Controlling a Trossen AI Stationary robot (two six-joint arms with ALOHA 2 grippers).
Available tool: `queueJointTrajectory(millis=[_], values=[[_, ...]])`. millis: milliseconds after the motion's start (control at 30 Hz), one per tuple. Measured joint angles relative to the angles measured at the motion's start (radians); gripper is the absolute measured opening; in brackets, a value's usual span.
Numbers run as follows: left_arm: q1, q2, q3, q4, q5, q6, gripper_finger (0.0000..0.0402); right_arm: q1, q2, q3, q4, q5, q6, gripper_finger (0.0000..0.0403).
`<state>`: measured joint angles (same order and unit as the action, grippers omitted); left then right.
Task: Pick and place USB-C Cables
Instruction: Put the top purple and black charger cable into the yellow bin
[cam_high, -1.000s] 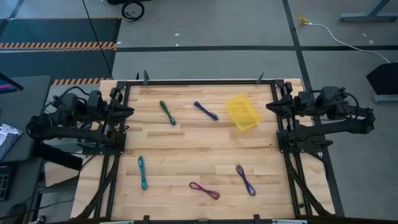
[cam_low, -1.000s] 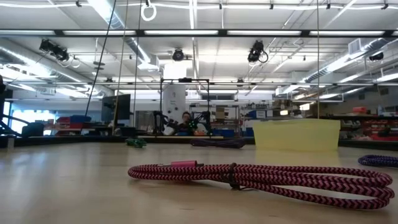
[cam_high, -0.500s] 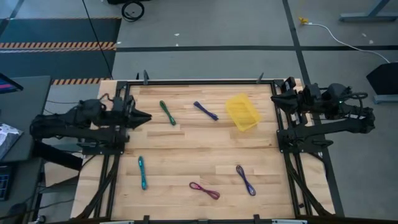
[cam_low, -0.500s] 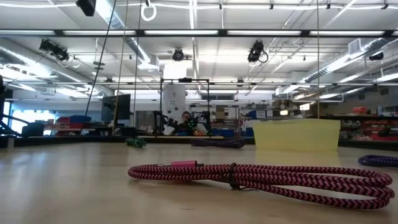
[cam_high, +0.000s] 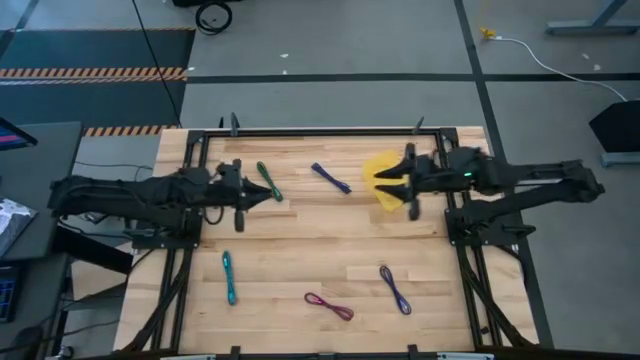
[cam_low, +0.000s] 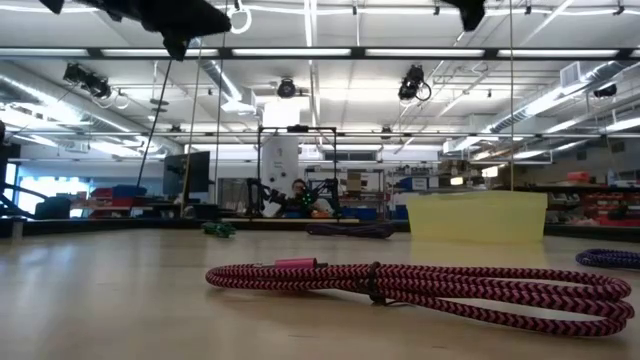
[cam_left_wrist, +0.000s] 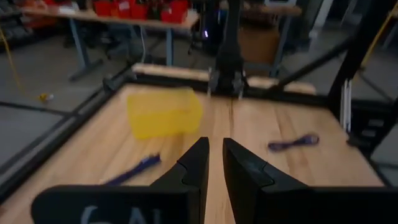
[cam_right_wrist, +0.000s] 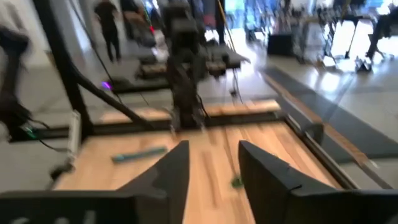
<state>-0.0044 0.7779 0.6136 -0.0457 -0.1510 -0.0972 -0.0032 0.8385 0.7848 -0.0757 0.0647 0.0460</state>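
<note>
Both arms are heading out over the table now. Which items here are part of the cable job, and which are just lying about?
For the job:
green cable
teal cable
magenta cable
purple-blue cable near the tray
purple-blue cable at the front
yellow tray, the likely drop spot

Lying about:
white cord with yellow plug on the floor
wheel on the floor

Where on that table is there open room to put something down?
The widest bare wood lies mid-table, between the teal cable and the lower purple-blue cable. The far edge is crowded: green cable, yellow tray, both grippers.
</note>
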Motion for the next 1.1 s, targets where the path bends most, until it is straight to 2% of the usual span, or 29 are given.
queueJointTrajectory(millis=[100,233,433,533,633,733,833,933,1100], values=[[0.0,0.053,0.0,-0.01,0.02,0.004,0.0053,-0.001,0.101,0.015,-0.019,0.026,-0.032,0.0176],[0.002,0.113,0.0,-0.012,0.02,0.07,0.0053,-0.001,0.259,0.109,-0.12,0.086,-0.085,0.0193],[0.002,0.142,0.0,-0.008,0.02,0.136,0.0053,-0.005,0.493,0.309,-0.267,0.166,-0.186,0.0193],[0.002,0.143,0.0,0.026,0.02,0.152,0.0053,-0.02,0.573,0.4,-0.295,0.176,-0.209,0.0193],[0.002,0.143,0.0,0.087,0.01,0.238,0.0053,-0.039,0.63,0.483,-0.333,0.177,-0.194,0.0193],[0.002,0.143,0.0,0.103,-0.037,0.248,0.0053,-0.062,0.689,0.554,-0.427,0.178,-0.155,0.0192],[0.002,0.143,0.0,0.092,-0.15,0.244,0.0053,-0.089,0.758,0.611,-0.551,0.178,-0.143,0.019],[0.003,0.143,0.0,0.085,-0.243,0.24,0.0053,-0.114,0.815,0.638,-0.597,0.178,-0.143,0.019],[0.0,0.143,0.0,0.083,-0.26,0.224,0.0053,-0.144,0.872,0.64,-0.601,0.177,-0.138,0.019]])
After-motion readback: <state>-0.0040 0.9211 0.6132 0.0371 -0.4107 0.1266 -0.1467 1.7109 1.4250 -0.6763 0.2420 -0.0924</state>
